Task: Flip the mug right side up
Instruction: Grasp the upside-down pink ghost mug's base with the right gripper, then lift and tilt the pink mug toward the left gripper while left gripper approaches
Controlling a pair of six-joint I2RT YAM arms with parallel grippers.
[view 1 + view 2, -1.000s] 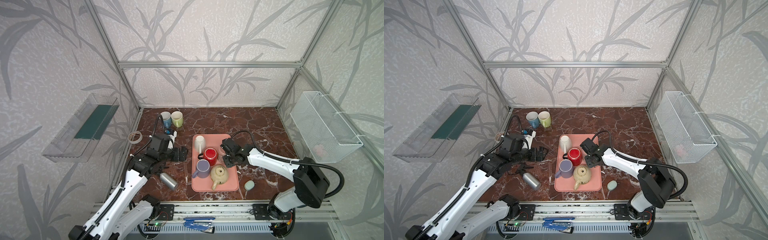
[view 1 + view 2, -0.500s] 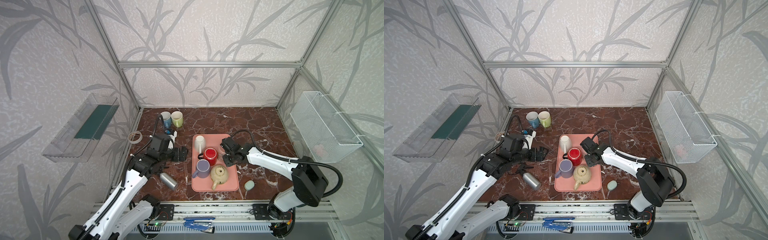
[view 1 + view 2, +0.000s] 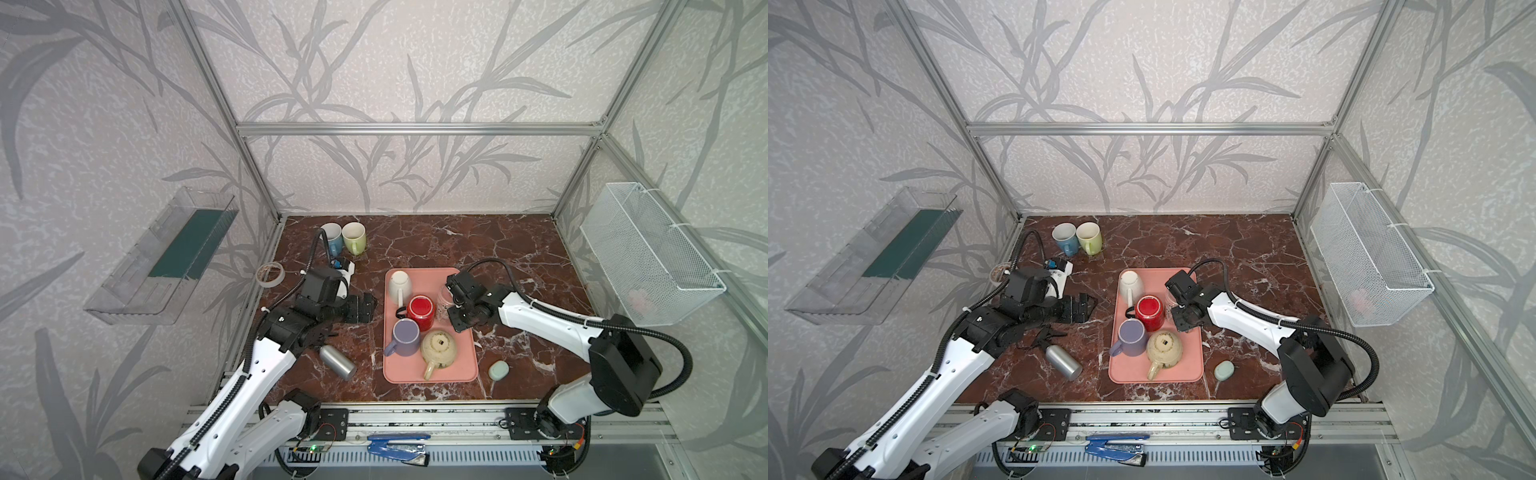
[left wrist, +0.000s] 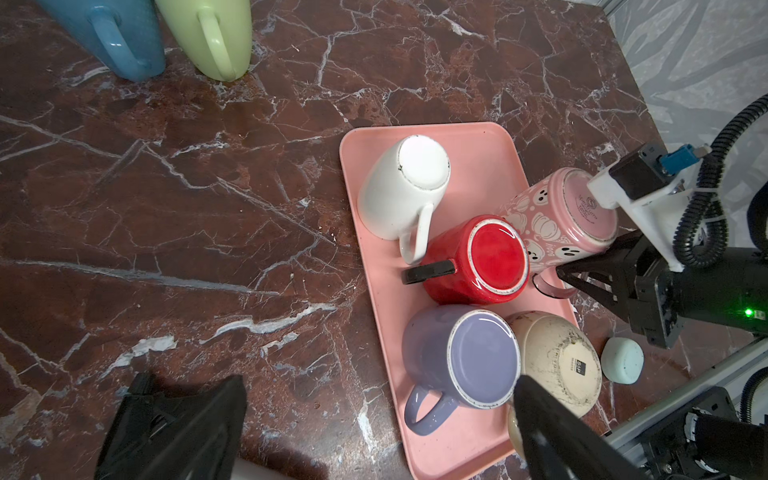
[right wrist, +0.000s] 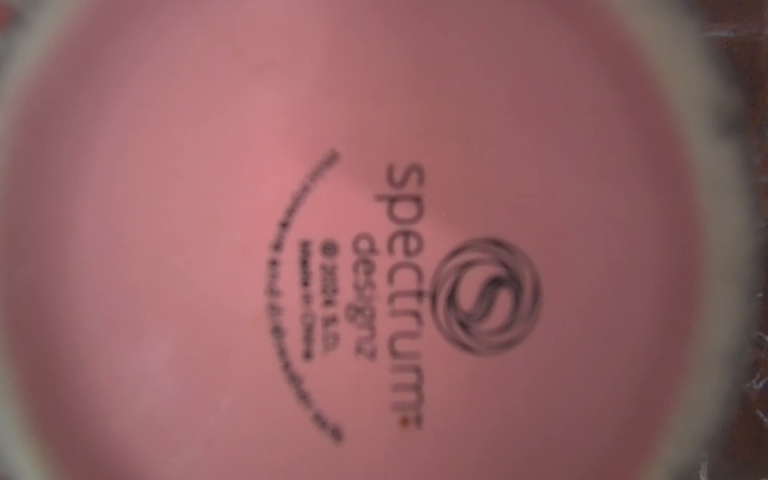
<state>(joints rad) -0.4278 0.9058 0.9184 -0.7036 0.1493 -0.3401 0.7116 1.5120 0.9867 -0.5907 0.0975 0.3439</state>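
Mug (image 4: 552, 216) inverted at tray's (image 4: 478, 158) 2 o'clock
Right claw (image 4: 565, 272) pinches its handle; left claw (image 3: 365, 305) spread.

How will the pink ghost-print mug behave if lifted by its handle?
Likely rigid and breakable: the pink ghost-print mug looks like glazed ceramic. Pinched at the handle alone by the right gripper, it may swing or slip on the glossy glaze. The red mug stands close beside it, so a swing could knock that.

Bright, even light, soft shadows; mug (image 5: 374, 208) badly blurred in right wrist view.
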